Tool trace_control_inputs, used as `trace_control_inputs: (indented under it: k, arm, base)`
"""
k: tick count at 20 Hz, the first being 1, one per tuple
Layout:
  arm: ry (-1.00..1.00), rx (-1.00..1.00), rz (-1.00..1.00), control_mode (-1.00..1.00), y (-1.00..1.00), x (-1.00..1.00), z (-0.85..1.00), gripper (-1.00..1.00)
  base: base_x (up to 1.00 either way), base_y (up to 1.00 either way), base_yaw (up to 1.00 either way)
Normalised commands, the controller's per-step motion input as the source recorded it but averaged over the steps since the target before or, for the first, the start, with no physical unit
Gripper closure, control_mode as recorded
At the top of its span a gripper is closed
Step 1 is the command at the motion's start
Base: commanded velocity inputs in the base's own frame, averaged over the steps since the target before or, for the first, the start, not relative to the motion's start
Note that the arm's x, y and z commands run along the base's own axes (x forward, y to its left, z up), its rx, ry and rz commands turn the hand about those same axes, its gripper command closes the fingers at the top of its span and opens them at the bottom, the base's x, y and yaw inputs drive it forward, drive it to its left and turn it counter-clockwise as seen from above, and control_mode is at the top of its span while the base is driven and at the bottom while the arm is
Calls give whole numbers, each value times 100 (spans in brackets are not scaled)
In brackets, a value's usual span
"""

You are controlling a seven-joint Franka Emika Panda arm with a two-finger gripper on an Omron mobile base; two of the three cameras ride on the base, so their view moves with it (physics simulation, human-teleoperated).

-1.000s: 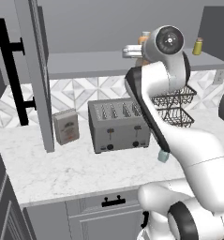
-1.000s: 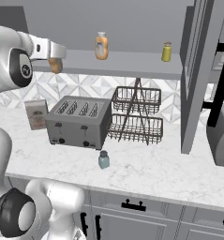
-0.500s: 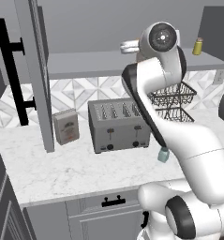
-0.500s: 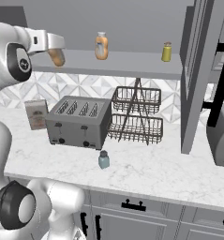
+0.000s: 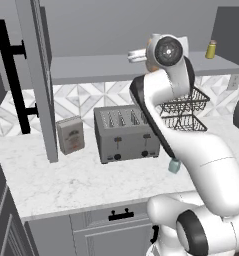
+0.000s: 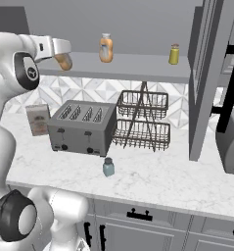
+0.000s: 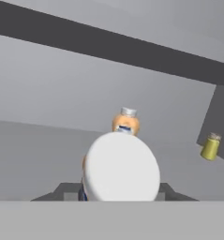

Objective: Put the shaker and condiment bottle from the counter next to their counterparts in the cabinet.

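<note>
Cabinet: grey wall unit, long shelf level with the gripper and running off to its right; tall door with black handle beyond the shelf's far end.

Bench: white veined top, well below the gripper.

Toaster: grey, four slots, on the bench below the gripper.

Wire rack: black, two tiers, on the bench below and right of the gripper, beside the toaster.

Box: small carton, upright on the bench, below the gripper, left of the toaster.

Gripper: pinching an orange bottle at the shelf's left end (in the hand view its white cap faces the camera, fingers showing on either side of it).

Second orange bottle: upright on the shelf, near the gripper, to its right.

Yellow shaker: on the shelf, well right of the gripper.

Teal shaker: upright on the bench, well below the gripper, in front of the toaster.
</note>
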Motion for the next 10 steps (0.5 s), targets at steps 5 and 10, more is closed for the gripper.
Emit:
trace_control_inputs:
  k: [5, 10]
  arm:
    - [16, 0, 0, -100, -18, 46, -9, 100]
    - [19, 0, 0, -100, -16, 58, -1, 100]
  base:
    - [0, 0, 0]
    - [0, 0, 0]
